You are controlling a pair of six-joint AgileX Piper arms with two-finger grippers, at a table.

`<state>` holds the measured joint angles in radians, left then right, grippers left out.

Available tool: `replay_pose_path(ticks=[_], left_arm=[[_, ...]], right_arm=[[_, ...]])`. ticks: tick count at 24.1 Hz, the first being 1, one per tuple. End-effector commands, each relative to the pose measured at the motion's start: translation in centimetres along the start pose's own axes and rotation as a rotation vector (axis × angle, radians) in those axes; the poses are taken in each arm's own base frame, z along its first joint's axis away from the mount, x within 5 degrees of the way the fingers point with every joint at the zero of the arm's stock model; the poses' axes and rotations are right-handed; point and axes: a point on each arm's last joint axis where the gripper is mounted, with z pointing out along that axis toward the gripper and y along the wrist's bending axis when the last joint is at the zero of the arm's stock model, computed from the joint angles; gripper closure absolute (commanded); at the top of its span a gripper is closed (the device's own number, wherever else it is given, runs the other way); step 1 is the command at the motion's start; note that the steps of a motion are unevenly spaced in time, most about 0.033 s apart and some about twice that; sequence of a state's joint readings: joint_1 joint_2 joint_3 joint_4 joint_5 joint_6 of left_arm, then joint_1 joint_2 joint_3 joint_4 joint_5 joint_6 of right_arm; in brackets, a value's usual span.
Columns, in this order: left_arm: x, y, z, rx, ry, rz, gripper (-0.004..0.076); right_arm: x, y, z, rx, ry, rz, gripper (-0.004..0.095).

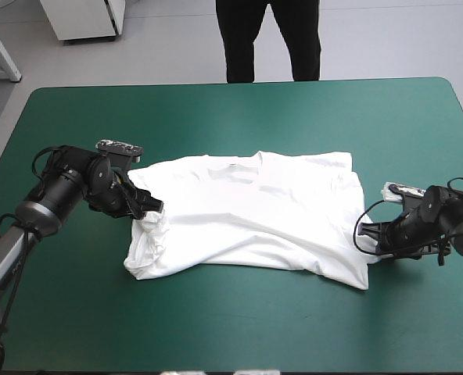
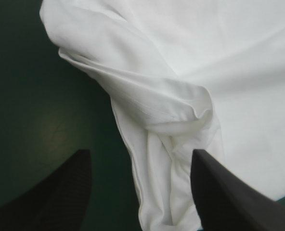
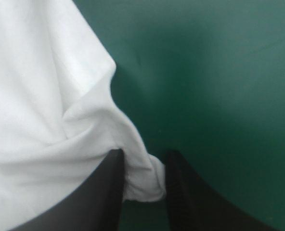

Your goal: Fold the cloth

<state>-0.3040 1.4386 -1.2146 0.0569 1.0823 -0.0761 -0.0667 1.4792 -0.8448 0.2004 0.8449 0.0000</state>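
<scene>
The T-shirt [image 1: 247, 215] is laid out almost flat, white and short-sleeved, with the teal-green cover of the counter [image 1: 239, 328] showing on every side of it. Its collar [image 1: 239, 160] is turned to its far edge. Its left side is bunched into soft folds [image 1: 147, 242].

The left jaws are held at the T-shirt's left edge. They are spread wide apart with nothing clamped. A rumpled fold [image 2: 181, 115] of the T-shirt is seen lying between them and just ahead.

The right jaws are set low at the T-shirt's right edge, near its near right corner [image 1: 360, 277]. They are drawn almost together, and a small rolled bit of the T-shirt's edge [image 3: 142, 178] lies between them, not yet gripped.
</scene>
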Motion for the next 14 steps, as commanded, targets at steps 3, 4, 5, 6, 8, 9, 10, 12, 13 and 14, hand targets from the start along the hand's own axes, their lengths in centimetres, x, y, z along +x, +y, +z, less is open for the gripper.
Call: replay_pose_path(ticks=[3,4,5,6,8,9,10,12,13,14], left_arm=[[-0.5,-0.1,-2.1,0.005,-0.097,-0.003,0.0288],[-0.5,-0.1,-2.1,0.005,-0.098,-0.003,0.0288],[-0.5,-0.1,-2.1,0.005,-0.098,-0.003,0.0292],[-0.5,-0.1,-2.1,0.005,-0.098,-0.003,0.03],[-0.5,-0.1,-2.1,0.005,-0.098,-0.003,0.0314],[-0.5,-0.1,-2.1,0.005,-0.099,-0.003,0.032],[-0.5,-0.1,-2.1,0.005,-0.099,-0.003,0.0326],[-0.5,-0.1,-2.1,0.005,-0.099,-0.003,0.0337],[-0.5,-0.1,-2.1,0.005,-0.099,-0.003,0.0337],[-0.5,-0.1,-2.1,0.005,-0.099,-0.003,0.0337]], right_arm=[[-0.3,0.3,-0.4,-0.033,-0.021,0.015,0.0923],[-0.3,0.4,-0.7,-0.035,-0.029,0.014,0.0923],[-0.4,0.5,-1.5,-0.041,-0.048,0.013,0.0923],[-0.6,0.8,-2.3,-0.056,-0.069,0.015,0.0923],[-0.9,1.3,-3.6,-0.083,-0.102,0.0,0.0923],[-1.2,1.8,-4.5,-0.098,-0.127,-0.022,0.0923],[-1.3,2.2,-5.1,-0.106,-0.144,-0.036,0.0923],[-1.6,3.6,-6.3,-0.127,-0.173,-0.085,0.0923],[-1.6,4.4,-6.7,-0.137,-0.182,-0.114,0.0923],[-1.7,5.3,-7.2,-0.152,-0.193,-0.137,0.0923]])
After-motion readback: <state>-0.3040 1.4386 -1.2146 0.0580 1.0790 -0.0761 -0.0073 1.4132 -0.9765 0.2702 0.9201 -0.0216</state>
